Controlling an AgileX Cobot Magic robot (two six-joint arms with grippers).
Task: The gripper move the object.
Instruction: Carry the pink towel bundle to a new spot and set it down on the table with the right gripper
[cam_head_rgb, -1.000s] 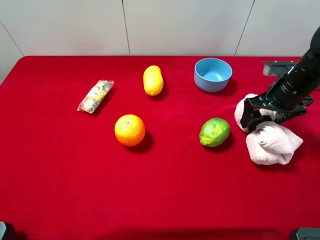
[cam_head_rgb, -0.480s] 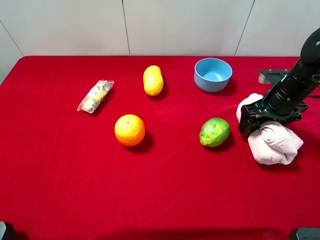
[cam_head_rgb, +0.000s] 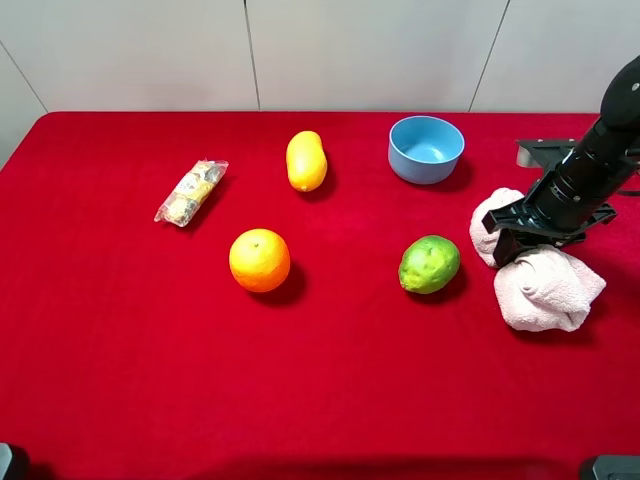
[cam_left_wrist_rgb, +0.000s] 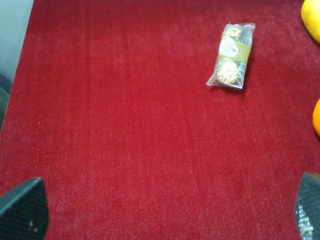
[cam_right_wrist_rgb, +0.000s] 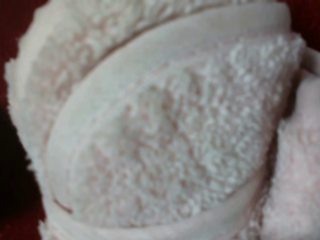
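The pale pink fluffy towel bundle (cam_head_rgb: 545, 288) lies on the red cloth at the right edge of the exterior view. My right gripper (cam_head_rgb: 508, 237), a black claw on a dark arm, sits across the bundle's narrow middle and looks shut on it. The towel's upper lobe (cam_head_rgb: 492, 218) shows behind the claw. In the right wrist view the towel (cam_right_wrist_rgb: 165, 140) fills the picture and hides the fingers. My left gripper (cam_left_wrist_rgb: 162, 220) is open and empty above bare red cloth; only its two fingertips (cam_left_wrist_rgb: 22, 210) show.
A green lime (cam_head_rgb: 429, 264) lies just left of the towel. A blue bowl (cam_head_rgb: 426, 149) stands behind it. A yellow mango (cam_head_rgb: 306, 160), an orange (cam_head_rgb: 260, 260) and a clear snack packet (cam_head_rgb: 190, 192) lie further left. The packet also shows in the left wrist view (cam_left_wrist_rgb: 231, 55).
My right gripper has lowered slightly and closed on the towel. The bundle has nudged a little with it and still rests on the cloth. Nothing else moved.
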